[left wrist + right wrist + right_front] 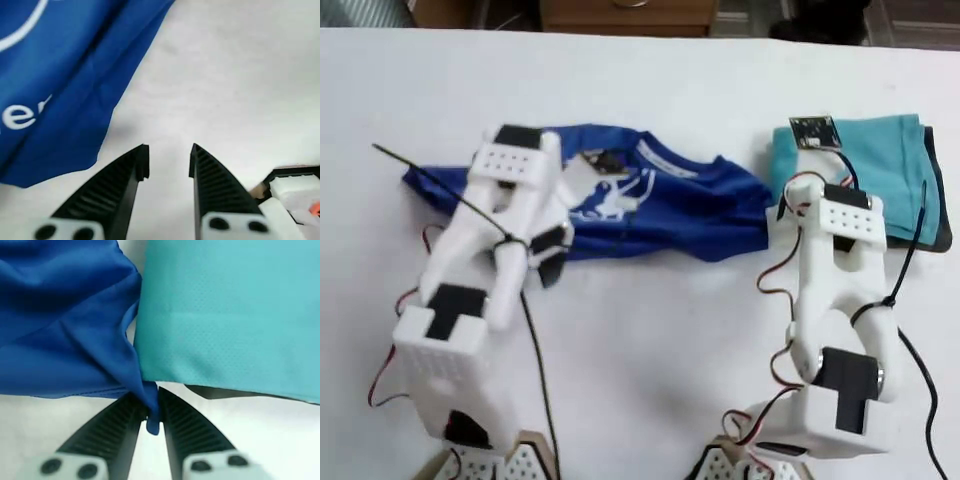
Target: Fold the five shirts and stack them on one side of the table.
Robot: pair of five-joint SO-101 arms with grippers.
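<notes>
A blue shirt (660, 205) with white print lies spread across the middle of the table. My right gripper (152, 414) is shut on a corner of the blue shirt (65, 315), right beside the folded teal shirt (230, 315). In the high view the right gripper (778, 208) sits between the blue shirt's right end and the teal shirt (880, 160), which lies on a dark folded shirt (942, 215). My left gripper (168, 161) is open over bare table, just off the blue shirt's (65, 85) near hem, and holds nothing. From above, the left gripper (555, 258) is at the shirt's near left edge.
The white table (660, 360) has free room in front of the shirt between the two arms, and along the far side. Cables run beside both arms. A wooden cabinet (625, 15) stands beyond the far edge.
</notes>
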